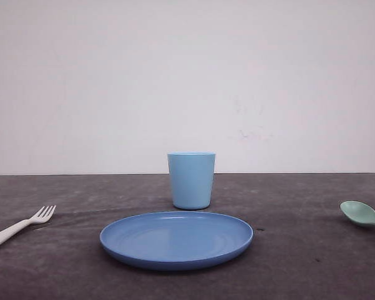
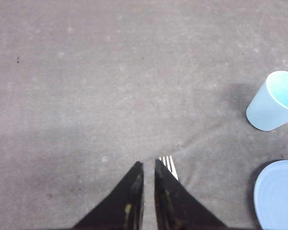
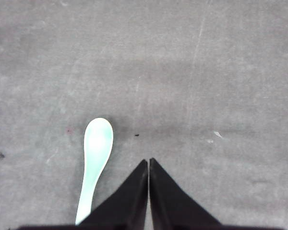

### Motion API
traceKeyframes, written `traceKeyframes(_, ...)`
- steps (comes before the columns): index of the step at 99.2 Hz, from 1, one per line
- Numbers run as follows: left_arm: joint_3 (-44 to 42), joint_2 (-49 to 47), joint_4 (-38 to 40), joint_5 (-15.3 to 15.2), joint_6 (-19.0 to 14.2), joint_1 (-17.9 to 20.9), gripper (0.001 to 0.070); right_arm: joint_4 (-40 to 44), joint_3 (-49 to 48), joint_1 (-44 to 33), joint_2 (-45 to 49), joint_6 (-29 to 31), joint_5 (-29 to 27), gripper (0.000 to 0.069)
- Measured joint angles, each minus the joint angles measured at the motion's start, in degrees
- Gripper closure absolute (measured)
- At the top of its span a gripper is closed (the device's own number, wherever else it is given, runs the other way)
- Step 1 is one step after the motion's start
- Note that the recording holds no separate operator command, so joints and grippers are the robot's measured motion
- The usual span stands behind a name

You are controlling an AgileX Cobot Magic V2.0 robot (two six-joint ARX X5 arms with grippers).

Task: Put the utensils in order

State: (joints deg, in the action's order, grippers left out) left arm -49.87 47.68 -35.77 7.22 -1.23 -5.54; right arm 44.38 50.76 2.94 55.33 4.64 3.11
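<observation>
The white fork (image 1: 25, 224) lies on the dark table at the far left, tines pointing toward the middle. In the left wrist view my left gripper (image 2: 148, 163) hovers over it, jaws fully together and nothing between them. The fork's tines (image 2: 169, 165) peek out beside one finger. The mint-green spoon (image 1: 361, 214) rests at the far right, bowl inward. In the right wrist view the spoon (image 3: 97, 153) lies just beside my right gripper (image 3: 148, 160), which is shut and empty.
A round blue plate (image 1: 175, 240) sits at the table's centre front, with a light blue cup (image 1: 191, 180) upright just behind it. Cup (image 2: 273, 103) and plate (image 2: 278, 194) also appear off to one side of the left gripper.
</observation>
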Motion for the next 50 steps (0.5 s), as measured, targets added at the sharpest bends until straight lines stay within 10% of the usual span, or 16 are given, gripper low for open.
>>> traceKeyframes(11, 0.0, 0.0, -0.2, 0.0, 0.0, 0.0, 0.0567, 0.5, 0.0, 0.0, 0.0, -0.2, 0.0, 0.0623)
traceKeyframes(29, 0.0, 0.0, -0.8, 0.0, 0.0, 0.0, 0.0255, 0.9, 0.0, 0.0, 0.0, -0.2, 0.0, 0.0245)
traceKeyframes(50, 0.0, 1.5, -2.7, 0.5, -1.4, 0.0, 0.0189, 0.9, 0.0, 0.0, 0.0, -0.2, 0.0, 0.0028)
